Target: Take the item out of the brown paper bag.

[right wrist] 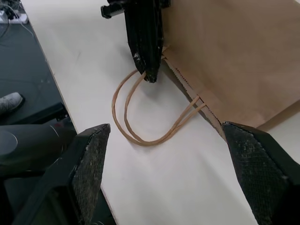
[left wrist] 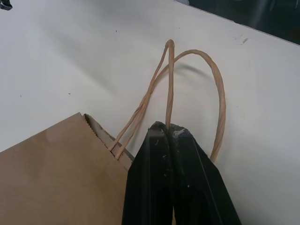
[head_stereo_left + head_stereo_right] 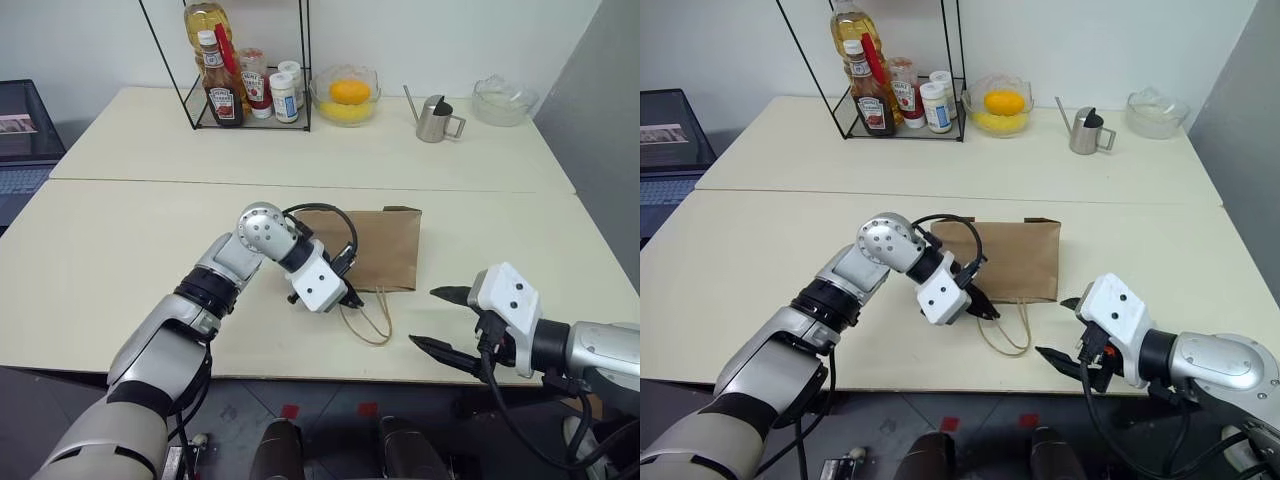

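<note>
Plain brown kraft paper bag (image 3: 372, 247): flat on my cream counter (image 3: 120, 240). My left gripper (image 2: 168, 129): jaws clamped on a tan twisted-cord handle (image 2: 216, 89). My right gripper (image 3: 438, 320): jaws apart, near the bag's mouth.

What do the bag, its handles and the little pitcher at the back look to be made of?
Brown paper bag: matte kraft paper, by its flat tan face and serrated mouth edge. Handles: twisted paper cord, probably; the strands show a spiral twist where the shut left hand pinches one. Pitcher: polished metal, likely steel, judging by its silvery sheen.
</note>
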`<state>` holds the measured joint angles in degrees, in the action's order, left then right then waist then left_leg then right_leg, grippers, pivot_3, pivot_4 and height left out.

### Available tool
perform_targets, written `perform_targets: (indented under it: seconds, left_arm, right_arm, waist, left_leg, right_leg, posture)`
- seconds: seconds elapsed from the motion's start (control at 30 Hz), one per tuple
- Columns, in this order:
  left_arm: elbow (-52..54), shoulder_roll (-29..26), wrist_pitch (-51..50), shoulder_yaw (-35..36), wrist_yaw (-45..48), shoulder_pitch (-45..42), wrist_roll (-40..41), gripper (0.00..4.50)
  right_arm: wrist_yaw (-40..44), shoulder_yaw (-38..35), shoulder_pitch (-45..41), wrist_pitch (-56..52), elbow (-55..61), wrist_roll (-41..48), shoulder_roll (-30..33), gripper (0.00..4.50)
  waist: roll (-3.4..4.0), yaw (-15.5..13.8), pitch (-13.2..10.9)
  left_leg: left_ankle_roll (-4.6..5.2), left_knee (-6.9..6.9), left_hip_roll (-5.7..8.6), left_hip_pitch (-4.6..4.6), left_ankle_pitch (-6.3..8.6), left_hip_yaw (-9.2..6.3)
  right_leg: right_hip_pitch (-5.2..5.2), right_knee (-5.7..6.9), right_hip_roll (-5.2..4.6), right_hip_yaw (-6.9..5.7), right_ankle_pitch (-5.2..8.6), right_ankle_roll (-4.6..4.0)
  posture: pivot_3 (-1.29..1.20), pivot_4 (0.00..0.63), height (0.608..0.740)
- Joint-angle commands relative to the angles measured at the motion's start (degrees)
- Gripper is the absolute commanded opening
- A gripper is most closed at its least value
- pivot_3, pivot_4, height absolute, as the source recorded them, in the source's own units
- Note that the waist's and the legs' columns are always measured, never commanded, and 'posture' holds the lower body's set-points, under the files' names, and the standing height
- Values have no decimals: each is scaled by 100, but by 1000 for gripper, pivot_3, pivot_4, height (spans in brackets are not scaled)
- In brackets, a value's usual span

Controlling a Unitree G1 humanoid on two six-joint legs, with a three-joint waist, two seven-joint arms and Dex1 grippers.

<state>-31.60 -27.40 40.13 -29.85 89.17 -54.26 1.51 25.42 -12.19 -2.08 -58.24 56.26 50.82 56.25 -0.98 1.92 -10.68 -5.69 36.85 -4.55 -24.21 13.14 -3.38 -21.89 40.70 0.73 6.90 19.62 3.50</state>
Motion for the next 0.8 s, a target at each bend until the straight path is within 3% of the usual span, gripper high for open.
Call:
perform_targets:
  seconds: [0.03,0.1,0.23,0.37,0.53,0.8]
  left_arm:
    - [126,8,-530,264,-95,-6,200,32]
    - [219,3,-929,391,-127,-14,332,32]
    - [800,-12,-2742,877,-412,15,883,32]
    - [1319,-30,-3725,1121,-619,186,1061,32]
    - [1671,-51,-4246,1278,-768,352,1118,32]
    - [1908,-97,-4367,1388,-844,608,1079,32]
  right_arm:
    - [243,77,181,484,223,-655,313,4015]
    - [394,190,346,814,177,-1104,459,4015]
    - [885,901,787,2239,-187,-2636,826,4015]
    - [1074,1530,844,3751,-755,-3866,685,4015]
    - [1110,2287,872,6093,-1718,-5413,369,4015]
    - [645,2515,518,7854,-2797,-6611,-493,4015]
  waist:
    - [0,-1,0]
    - [0,0,0]
    - [0,5,0]
    - [0,8,0]
    - [-2,1,0]
    - [-2,-6,0]
  left_leg:
    - [0,0,0,0,0,-1]
    - [0,1,1,0,0,-1]
    - [0,1,0,0,0,0]
    - [0,3,0,3,0,-1]
    - [-1,5,0,7,0,-1]
    - [-3,4,0,31,-1,0]
  right_leg:
    - [0,0,0,-1,0,0]
    - [0,-1,0,-1,1,1]
    - [-1,0,0,0,2,3]
    - [2,0,0,0,2,4]
    - [8,-3,0,-2,2,3]
    - [28,-2,-1,-1,2,3]
  posture:
    - [0,150,740]
    - [0,150,740]
    - [0,150,740]
    - [0,150,740]
    - [0,150,740]
    - [0,150,740]
